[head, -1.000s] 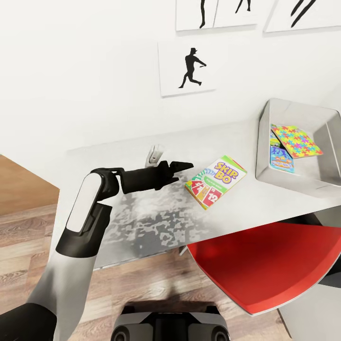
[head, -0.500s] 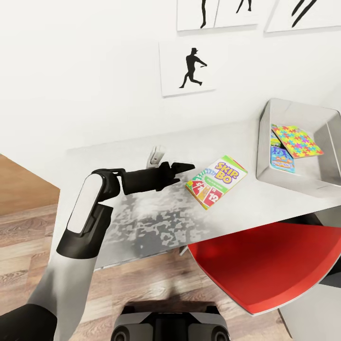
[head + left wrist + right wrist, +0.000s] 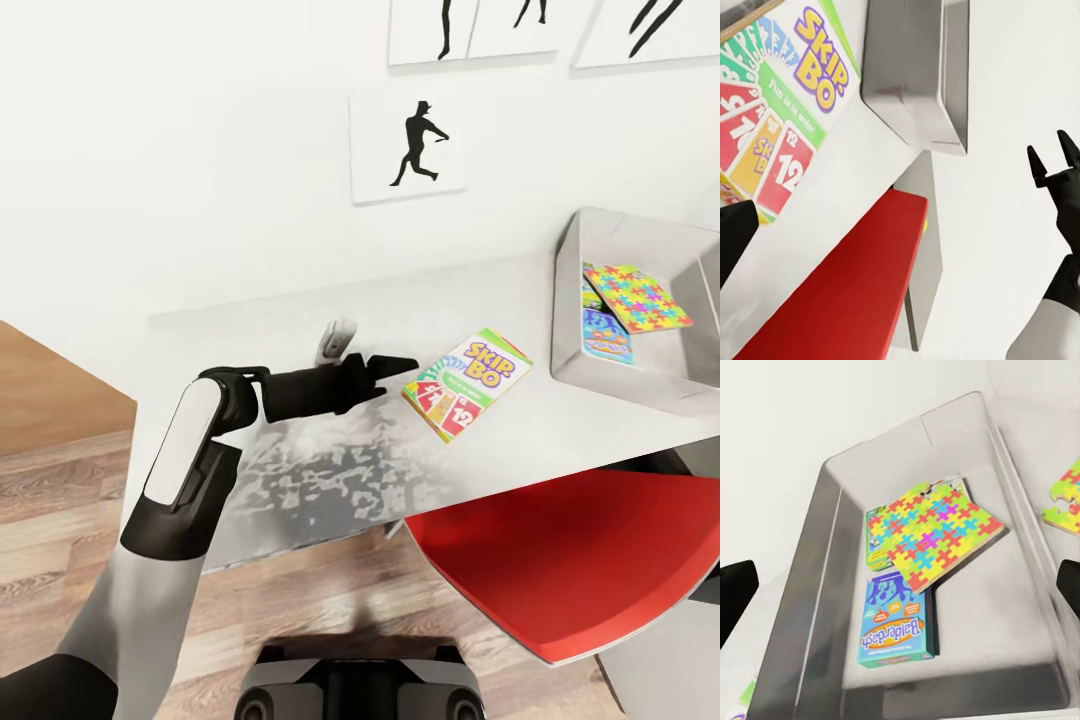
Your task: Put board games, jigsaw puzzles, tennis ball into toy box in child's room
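Note:
A Skip-Bo board game box (image 3: pixel 467 383) lies flat on the grey table (image 3: pixel 300 470). My left gripper (image 3: pixel 398 364) hovers open just left of the box, pointing at it. One black fingertip (image 3: pixel 735 236) shows beside the Skip-Bo box (image 3: pixel 780 127) in the left wrist view. At the table's right end stands the grey toy box (image 3: pixel 565 300). It holds a colourful jigsaw puzzle (image 3: pixel 637 296) lying on a blue Balderdash game (image 3: pixel 607 335). My right gripper (image 3: pixel 900 589) hangs open above the toy box (image 3: pixel 832 555), over the puzzle (image 3: pixel 934 532) and the Balderdash game (image 3: pixel 896 626). The tennis ball is out of view.
A red chair (image 3: pixel 570 560) is tucked under the table's near right side, below the Skip-Bo box. A white wall with silhouette pictures (image 3: pixel 410 145) stands behind the table. Wooden floor (image 3: pixel 60 470) lies to the left. A small grey piece (image 3: pixel 335 340) sits on my left gripper's wrist.
The whole picture has shifted slightly to the right, so the camera has moved. My left gripper has sunk a little toward the table beside the Skip-Bo box.

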`<state>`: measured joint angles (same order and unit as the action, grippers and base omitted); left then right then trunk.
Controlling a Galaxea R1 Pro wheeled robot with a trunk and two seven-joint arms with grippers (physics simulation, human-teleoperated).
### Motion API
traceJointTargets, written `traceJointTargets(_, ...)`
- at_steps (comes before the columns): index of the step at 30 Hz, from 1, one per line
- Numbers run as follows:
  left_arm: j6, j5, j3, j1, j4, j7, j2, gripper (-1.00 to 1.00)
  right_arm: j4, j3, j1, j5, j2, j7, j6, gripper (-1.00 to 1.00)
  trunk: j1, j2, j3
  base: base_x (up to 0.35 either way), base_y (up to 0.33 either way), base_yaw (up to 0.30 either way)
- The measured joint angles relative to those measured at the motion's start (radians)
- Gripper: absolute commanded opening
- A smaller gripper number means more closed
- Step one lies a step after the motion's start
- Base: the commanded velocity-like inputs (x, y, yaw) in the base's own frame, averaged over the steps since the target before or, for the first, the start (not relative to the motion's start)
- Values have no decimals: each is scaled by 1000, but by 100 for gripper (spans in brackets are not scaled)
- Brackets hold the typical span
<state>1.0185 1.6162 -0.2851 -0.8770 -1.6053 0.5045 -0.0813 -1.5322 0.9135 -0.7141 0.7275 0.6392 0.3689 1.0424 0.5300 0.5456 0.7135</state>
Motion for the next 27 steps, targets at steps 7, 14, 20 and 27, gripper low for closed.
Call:
traceJointTargets(7, 0, 0, -2, 2, -1, -1, 0, 100, -2, -3, 0, 2, -4, 0, 0, 100, 0, 0, 0, 0, 9, 0)
traceJointTargets(14, 0, 0, -2, 3, -2, -2, 0, 100, -4, -4, 1, 2, -5, 0, 0, 100, 0, 0, 0, 0, 3, 0)
traceJointTargets(20, 0, 0, -1, 3, -2, -2, 0, 100, -4, -6, 0, 3, -6, 1, 0, 100, 0, 0, 0, 0, 48, 0)
traceJointTargets(27, 0, 0, -1, 3, -2, -3, 0, 100, -4, -8, 0, 3, -7, 1, 0, 100, 0, 0, 0, 0, 188, 0)
